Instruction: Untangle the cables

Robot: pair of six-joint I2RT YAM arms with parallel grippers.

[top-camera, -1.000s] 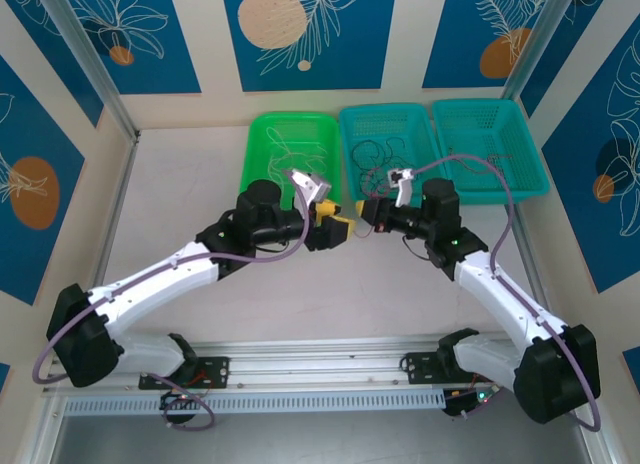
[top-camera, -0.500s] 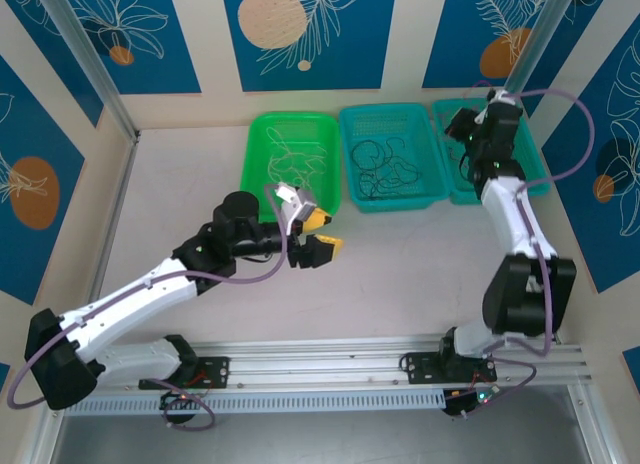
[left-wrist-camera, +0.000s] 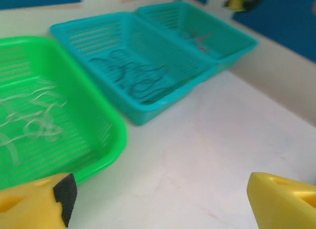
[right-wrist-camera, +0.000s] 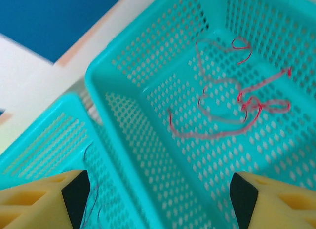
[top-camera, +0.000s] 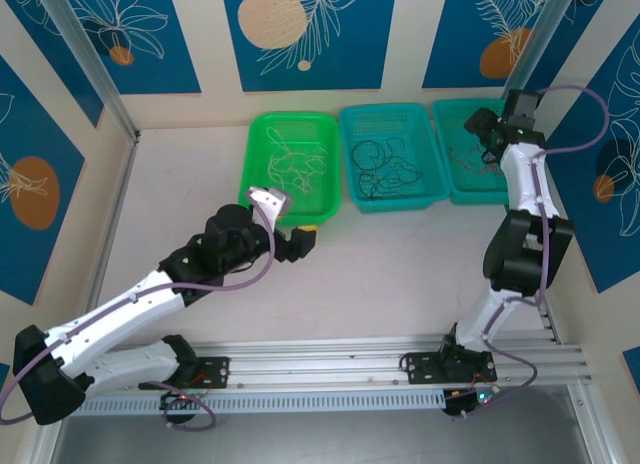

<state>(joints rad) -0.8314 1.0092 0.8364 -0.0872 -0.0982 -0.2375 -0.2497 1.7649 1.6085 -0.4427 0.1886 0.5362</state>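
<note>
The cables point(top-camera: 385, 169) lie parted by colour, seemingly so that each tangle stays clear of the others. The white cables point(top-camera: 290, 164) are in the green basket point(top-camera: 290, 117), the black cables point(top-camera: 375, 179) in the middle teal basket point(top-camera: 385, 108) and the red cables point(right-wrist-camera: 232, 105) in the right teal basket point(top-camera: 470, 196). That makes three baskets, one green and two teal, though single strands are too fine to count. The left gripper point(left-wrist-camera: 158, 209) hovers over the bare table point(top-camera: 400, 264) just beside the green basket, fingers spread and empty. The right gripper point(right-wrist-camera: 158, 199) hangs above the red cables, fingers apart with nothing between them, likely placed there to deal with that basket
</note>
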